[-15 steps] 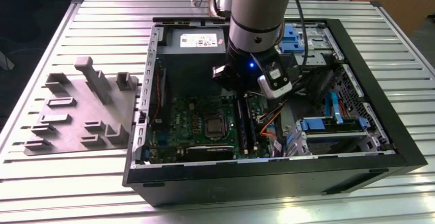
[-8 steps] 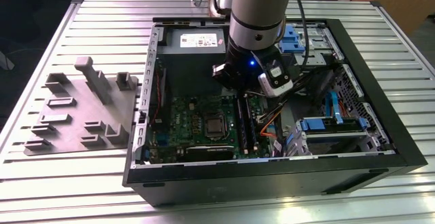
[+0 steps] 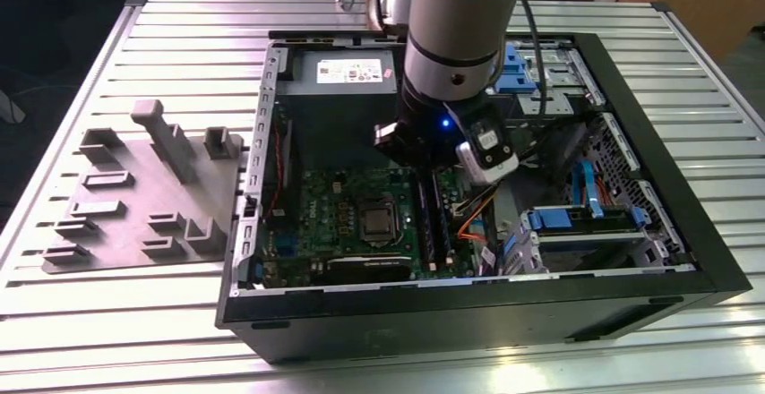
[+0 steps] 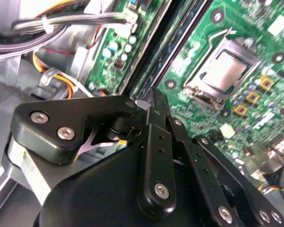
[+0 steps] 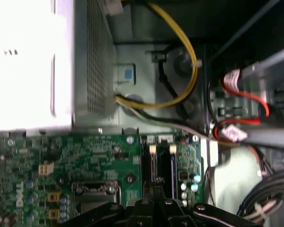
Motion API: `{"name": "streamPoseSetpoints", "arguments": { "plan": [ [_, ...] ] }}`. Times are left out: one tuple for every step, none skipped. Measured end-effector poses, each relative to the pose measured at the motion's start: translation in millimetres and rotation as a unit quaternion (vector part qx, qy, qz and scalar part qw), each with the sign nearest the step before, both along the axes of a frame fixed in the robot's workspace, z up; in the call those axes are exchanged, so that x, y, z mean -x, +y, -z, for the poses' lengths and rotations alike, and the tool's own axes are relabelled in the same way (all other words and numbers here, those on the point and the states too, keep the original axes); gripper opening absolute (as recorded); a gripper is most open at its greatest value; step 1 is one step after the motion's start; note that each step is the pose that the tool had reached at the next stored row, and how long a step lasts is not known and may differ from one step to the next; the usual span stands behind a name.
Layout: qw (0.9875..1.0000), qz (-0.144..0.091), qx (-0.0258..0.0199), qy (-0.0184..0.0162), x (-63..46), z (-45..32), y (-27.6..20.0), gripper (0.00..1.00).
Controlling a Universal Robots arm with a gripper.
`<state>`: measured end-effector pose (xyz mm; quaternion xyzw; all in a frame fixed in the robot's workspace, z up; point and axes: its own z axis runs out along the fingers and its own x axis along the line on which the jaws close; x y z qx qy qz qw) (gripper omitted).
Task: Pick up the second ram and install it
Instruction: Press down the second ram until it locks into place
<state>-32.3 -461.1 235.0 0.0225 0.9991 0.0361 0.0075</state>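
**A:** Where is the tool (image 4: pixel 154 97) now?

**B:** It is low inside the open case (image 3: pixel 669 143), over the memory slots of the motherboard (image 3: pixel 358 224). Its fingers (image 4: pixel 156 142) look pressed together. I see no gap between them and nothing pinched.

**A:** And the second ram (image 3: pixel 425 219)?

**B:** Two long dark sticks stand side by side in the slots, on the exterior view's right of the processor socket (image 4: pixel 222 71). I take the one in line with the tool for the second ram. It is already in its slot, but I cannot tell if it sits fully down.

**A:** So what can go wrong?

**B:** I think mostly a bad press. The top edge of the stick is very thin. If the tool pushes a little off the line, it can slip sideways and hit the neighbour stick or the small parts on the motherboard.

**A:** And if it presses at one end only?

**B:** Then the stick can go in tilted — one end seated, the other end high — and the end latch perhaps does not close. More force in that state could bend the motherboard.

**A:** Anything near the arm?

**B:** The orange cables (image 3: pixel 472 219) lie just beside the slots, and a bundle of cables (image 4: pixel 61 23) hangs near the wrist. In my judgement, a sideways move could catch them.
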Motion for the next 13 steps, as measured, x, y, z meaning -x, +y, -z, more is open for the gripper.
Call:
{"name": "streamPoseSetpoints", "arguments": {
  "plan": [
    [1.0,0.0,0.0001,0.0,0.0,0.4,-3.2,0.1],
    [1.0,0.0,0.0001,0.0001,0.0,0.7,-6.4,0.1],
    [1.0,0.0,0.0001,0.0,0.0,0.9,-9.5,0.1],
    [1.0,0.0,0.0001,0.0,0.0,1.2,-12.7,0.1],
    [1.0,0.0,0.0001,0.0001,0.0,1.6,-16.2,0.1],
    [1.0,0.0,0.0001,0.0,0.0,2.0,-19.1,0.1],
    [1.0,0.0,0.0001,0.0001,0.0,2.3,-21.9,0.1],
    [1.0,0.0,0.0001,0.0,0.0,2.6,-24.7,0.1],
    [1.0,0.0,0.0001,0.0001,0.0,3.0,-27.5,0.1],
    [1.0,0.0,0.0002,0.0001,0.0,3.4,-30.4,0.1],
    [1.0,0.0,0.0001,0.0,0.0,4.1,-33.3,0.1],
    [1.0,0.0,0.0001,0.0,0.0,4.6,-35.8,0.1],
    [1.0,0.0,0.0,0.0,0.0,5.0,-38.3,0.1]
  ]
}}
